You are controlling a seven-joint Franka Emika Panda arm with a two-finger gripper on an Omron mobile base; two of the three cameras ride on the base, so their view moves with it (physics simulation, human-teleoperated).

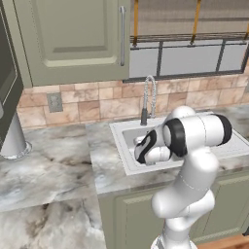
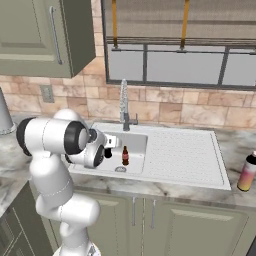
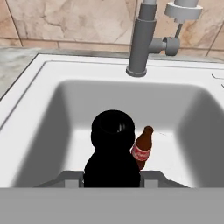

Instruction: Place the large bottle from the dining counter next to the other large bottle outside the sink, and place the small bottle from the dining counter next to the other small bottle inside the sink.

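My gripper (image 3: 112,180) is shut on the small bottle (image 3: 112,151), short and black, seen from its mouth down and held above the basin of the sink (image 3: 43,72). Its fingers show on either side of the bottle. Just right of it, another small bottle (image 3: 142,151), brown with a red label, stands upright on the basin floor; it is also in the right base view (image 2: 125,156). There my gripper (image 2: 106,151) hangs over the basin's left half. A large pink-yellow bottle (image 2: 247,173) stands on the worktop right of the sink (image 2: 175,150). The dining counter is out of view.
The gooseneck tap (image 2: 123,106) rises behind the basin, with its base (image 3: 142,41) close ahead of the hand. A ribbed drainboard (image 2: 180,147) lies right of the basin. Marble worktop (image 1: 44,160) stretches left of the sink (image 1: 121,129), beneath a wall cabinet (image 1: 73,39).
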